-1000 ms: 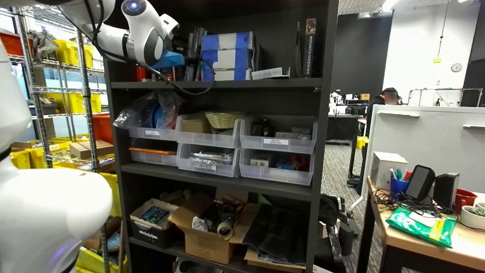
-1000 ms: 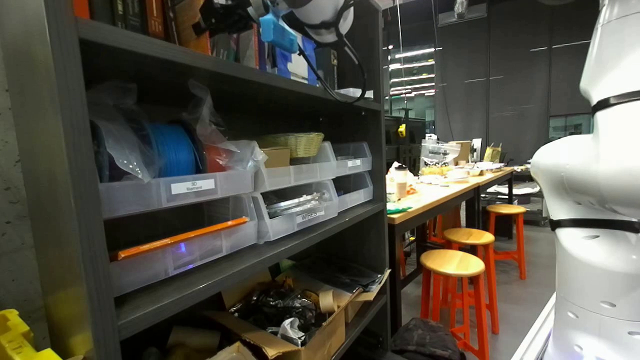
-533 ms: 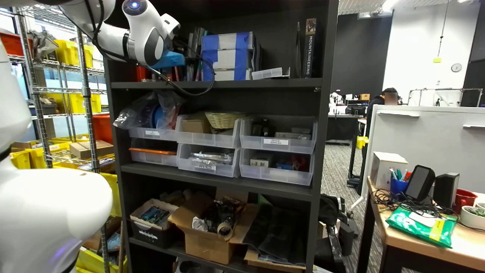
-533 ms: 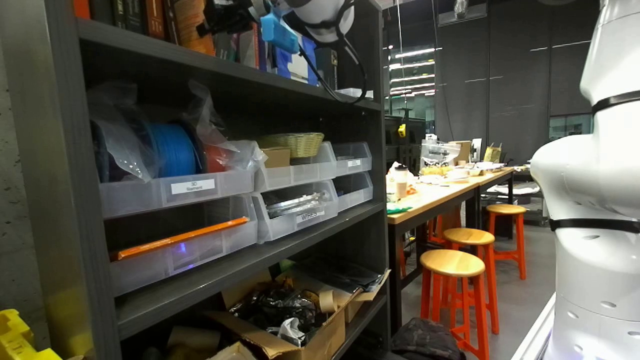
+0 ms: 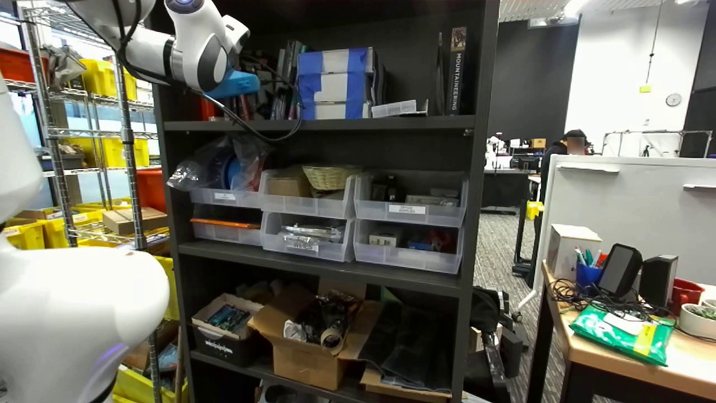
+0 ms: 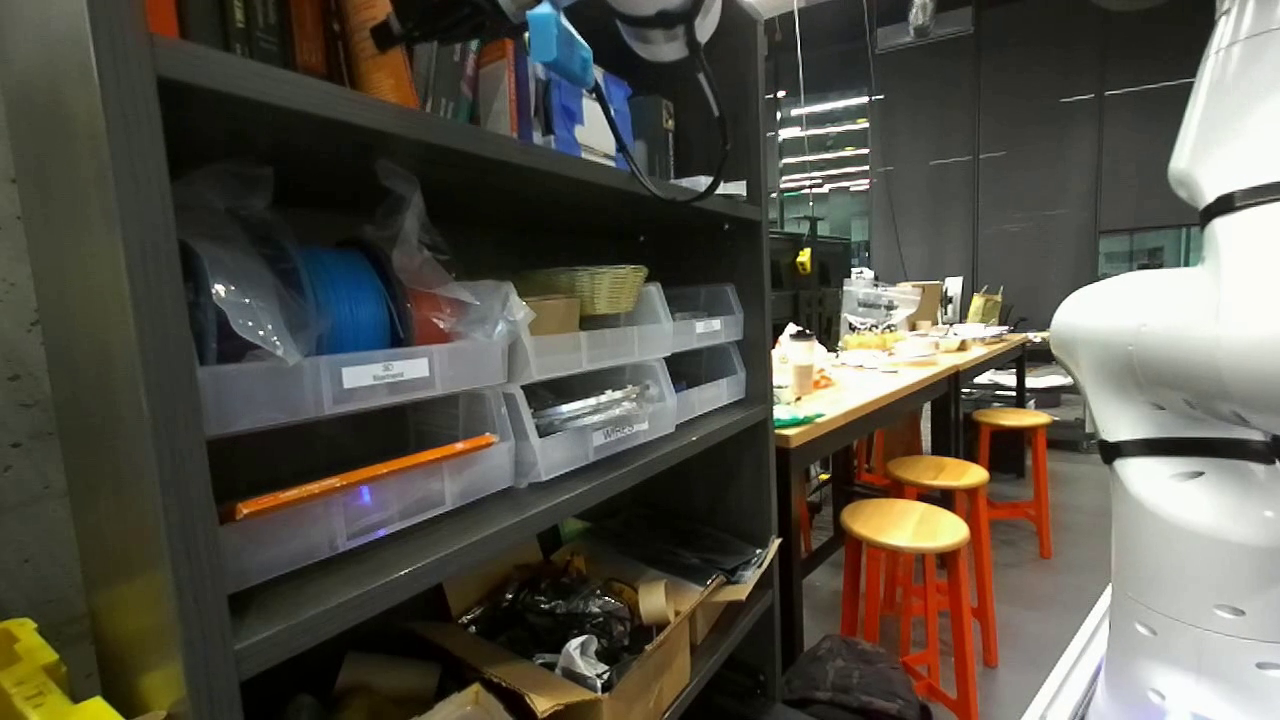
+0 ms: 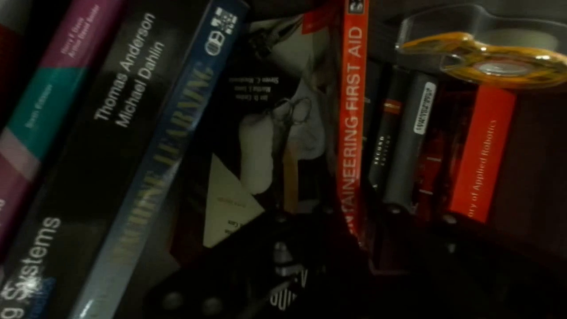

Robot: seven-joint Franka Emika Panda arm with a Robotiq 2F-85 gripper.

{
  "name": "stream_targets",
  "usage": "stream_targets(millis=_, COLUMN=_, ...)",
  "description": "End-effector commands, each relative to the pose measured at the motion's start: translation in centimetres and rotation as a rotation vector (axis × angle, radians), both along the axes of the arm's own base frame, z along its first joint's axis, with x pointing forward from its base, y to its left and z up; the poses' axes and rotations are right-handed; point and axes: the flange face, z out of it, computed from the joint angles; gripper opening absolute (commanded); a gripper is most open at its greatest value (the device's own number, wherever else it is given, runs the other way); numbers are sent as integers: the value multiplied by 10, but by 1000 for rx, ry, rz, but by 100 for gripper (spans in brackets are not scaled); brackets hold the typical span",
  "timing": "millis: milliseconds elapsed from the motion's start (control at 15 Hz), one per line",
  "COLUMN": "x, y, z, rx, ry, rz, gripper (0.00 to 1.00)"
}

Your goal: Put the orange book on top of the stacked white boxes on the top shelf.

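Observation:
The orange book [image 6: 385, 78] is upright and slightly tilted among the books on the top shelf [image 6: 300, 95]. In the wrist view, its thin orange spine [image 7: 352, 110] runs between my fingers and its dark cover lies beside the left finger. My gripper [image 7: 363, 239] looks shut on the book's end; the contact is dark and partly hidden. In an exterior view the gripper [image 6: 392, 32] overlaps the book's upper part. The stacked white boxes [image 5: 334, 87], with blue strips, stand mid-shelf, right of the arm; they also show partly hidden in an exterior view [image 6: 592, 125].
Upright books [image 5: 286, 84] stand between the arm and the boxes. A small white tray [image 5: 394, 108] and a black mountaineering book [image 5: 457, 73] are right of the boxes. A cable [image 5: 285, 137] loops from the arm past the shelf edge. Clear bins [image 5: 307, 208] fill the board below.
The arm has moved a little left over the last half second. The orange book shifts with the gripper. The white boxes have not moved.

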Motion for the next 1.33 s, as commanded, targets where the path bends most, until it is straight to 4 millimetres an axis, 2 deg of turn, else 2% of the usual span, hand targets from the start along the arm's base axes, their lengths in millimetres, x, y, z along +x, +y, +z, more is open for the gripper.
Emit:
stream_targets(millis=0, x=-35, y=-4, z=13, rx=-53, ry=-20, rz=73, gripper=3)
stream_targets(millis=400, x=-56, y=-10, z=14, rx=-101, ry=-44, rz=110, gripper=3)
stream_targets(millis=800, x=-64, y=-21, z=20, rx=-95, ry=-84, rz=101, gripper=3)
stream_targets(millis=1267, x=-82, y=-76, z=45, rx=-97, ry=-108, rz=37, gripper=3)
